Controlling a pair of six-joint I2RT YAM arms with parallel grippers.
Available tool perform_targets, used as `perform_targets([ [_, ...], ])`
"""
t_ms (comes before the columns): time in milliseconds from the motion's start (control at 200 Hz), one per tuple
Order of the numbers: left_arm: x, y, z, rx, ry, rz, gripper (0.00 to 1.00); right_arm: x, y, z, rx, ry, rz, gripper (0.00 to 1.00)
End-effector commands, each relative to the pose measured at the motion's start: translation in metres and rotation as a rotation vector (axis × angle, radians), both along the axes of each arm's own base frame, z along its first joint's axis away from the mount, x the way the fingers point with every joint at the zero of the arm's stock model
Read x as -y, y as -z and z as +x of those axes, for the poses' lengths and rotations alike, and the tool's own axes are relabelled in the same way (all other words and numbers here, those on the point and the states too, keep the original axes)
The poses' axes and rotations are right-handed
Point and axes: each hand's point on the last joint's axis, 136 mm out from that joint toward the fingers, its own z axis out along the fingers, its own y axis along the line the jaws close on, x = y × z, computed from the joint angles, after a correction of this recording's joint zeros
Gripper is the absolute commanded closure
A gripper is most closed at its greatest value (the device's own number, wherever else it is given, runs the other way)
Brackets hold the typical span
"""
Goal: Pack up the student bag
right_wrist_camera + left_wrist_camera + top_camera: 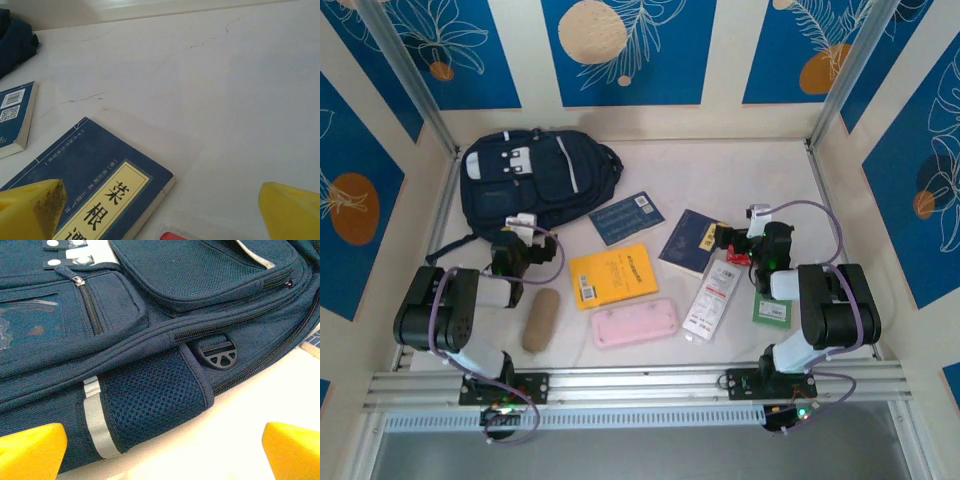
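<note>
Navy fabric of the student bag (pixel 150 315) lies just ahead of the left gripper (pixel 160 452), whose fingers are spread and empty. The right gripper (pixel 160 212), likewise released, hangs over a blue book (pixel 100 185). A yellow book (pixel 613 276) and a pink case (pixel 635 323) lie unpacked between the two, so packing looks barely begun.

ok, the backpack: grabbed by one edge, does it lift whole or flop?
Likely flops: the student bag is soft fabric with a mesh side pocket, lying slumped, so a pinched edge would probably rise alone. It looks fairly flat, so perhaps light for its size. A push may bunch it rather than slide it.
</note>
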Motion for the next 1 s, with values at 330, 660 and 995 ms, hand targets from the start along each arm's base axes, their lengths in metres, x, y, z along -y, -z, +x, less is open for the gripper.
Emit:
perform_targets([
  [330, -0.0007, -0.0153, 0.0072, 0.048, 0.007, -0.017, 0.0, -0.0008, -0.0101, 0.0064, 0.033, -0.014, -0.014, 0.01],
  [660, -0.0006, -0.0151, 0.0075, 0.047, 0.007, -0.017, 0.0, -0.001, -0.01, 0.0064, 0.032, -0.015, -0.014, 0.01],
  [995, -0.0008, -0.0153, 0.0076, 0.048, 0.007, -0.017, 0.0, 0.0, -0.0104, 0.0058, 0.032, -0.018, -0.003, 0.01],
])
